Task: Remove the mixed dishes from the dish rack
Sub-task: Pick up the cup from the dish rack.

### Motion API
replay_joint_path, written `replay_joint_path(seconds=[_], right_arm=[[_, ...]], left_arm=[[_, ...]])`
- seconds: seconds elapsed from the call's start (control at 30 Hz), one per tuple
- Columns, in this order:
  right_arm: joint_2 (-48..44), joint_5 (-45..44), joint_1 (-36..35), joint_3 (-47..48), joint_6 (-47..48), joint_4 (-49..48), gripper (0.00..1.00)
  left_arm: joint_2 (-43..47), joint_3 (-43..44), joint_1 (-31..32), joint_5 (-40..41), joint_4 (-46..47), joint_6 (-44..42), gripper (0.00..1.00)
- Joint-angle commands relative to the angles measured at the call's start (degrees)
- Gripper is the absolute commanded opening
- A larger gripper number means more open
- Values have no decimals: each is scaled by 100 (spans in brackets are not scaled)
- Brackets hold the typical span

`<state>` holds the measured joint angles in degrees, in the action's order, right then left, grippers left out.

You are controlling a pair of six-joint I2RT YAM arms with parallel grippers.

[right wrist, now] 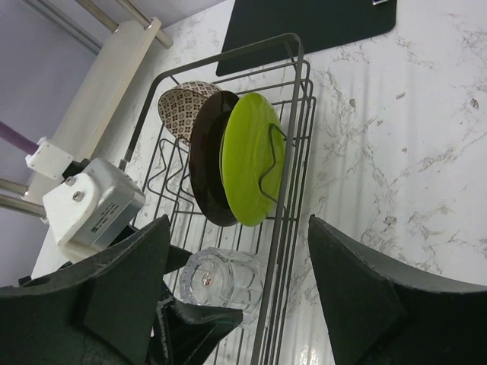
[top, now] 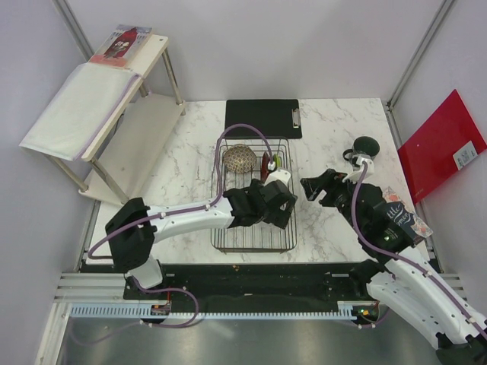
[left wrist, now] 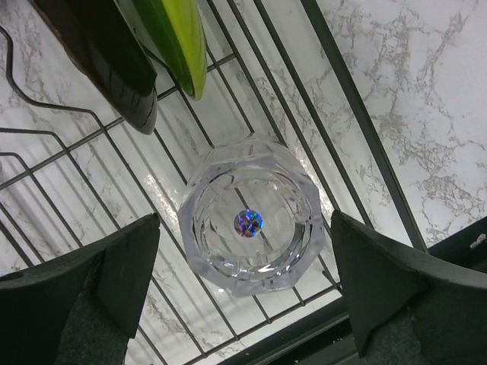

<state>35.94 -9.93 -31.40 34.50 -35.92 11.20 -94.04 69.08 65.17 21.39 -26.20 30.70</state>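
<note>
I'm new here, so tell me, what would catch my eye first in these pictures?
The lime-green round plate stands upright in the dark wire dish rack, beside a dark red plate. A small clear faceted glass sits on the rack's grid, between the open fingers of the left gripper.

Bright even light, soft shadows, glare spot in small clear glass, wrist views sharp

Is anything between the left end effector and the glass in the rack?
Nothing visible. The glass stands on the rack floor between the open jaws of the left end effector. The green plate and dark plate stand beyond it, apart.
</note>
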Motion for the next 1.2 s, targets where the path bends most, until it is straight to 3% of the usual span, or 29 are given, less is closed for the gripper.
replay_joint_path(seconds=[0.0, 0.13, 0.23, 0.53, 0.7, 0.8, 0.83, 1.0, 1.17], right_arm=[[-87, 44, -24, -145, 50, -65, 80], [-96, 27, -24, -198, 33, -65, 80], [-79, 35, -24, -233, 33, -48, 80], [-184, -17, -24, -295, -11, -48, 79], [-351, -70, -24, -233, 24, 84, 79], [-448, -123, -16, -225, 6, 93, 79], [-457, -140, -16, -233, -20, 84, 79], [-501, -19, -24, -426, -213, -135, 79], [-562, 711, -24, -716, -442, -758, 76]], left_arm=[[-281, 343, -13, 182, 193, -82, 99], [-422, 230, -30, 94, 316, 94, 95], [-343, 45, -48, 6, 483, 138, 83], [253, -518, -48, 85, 633, 68, 35], [1368, -1061, -30, -213, 738, 85, 29], [2528, -1684, -39, -608, 1403, -90, 28], [2827, -1861, -57, -853, 1668, -169, 2], [4645, -2766, -407, -1758, 2767, -56, 2], [5053, -3084, -1198, -3419, 3550, 498, 2]])
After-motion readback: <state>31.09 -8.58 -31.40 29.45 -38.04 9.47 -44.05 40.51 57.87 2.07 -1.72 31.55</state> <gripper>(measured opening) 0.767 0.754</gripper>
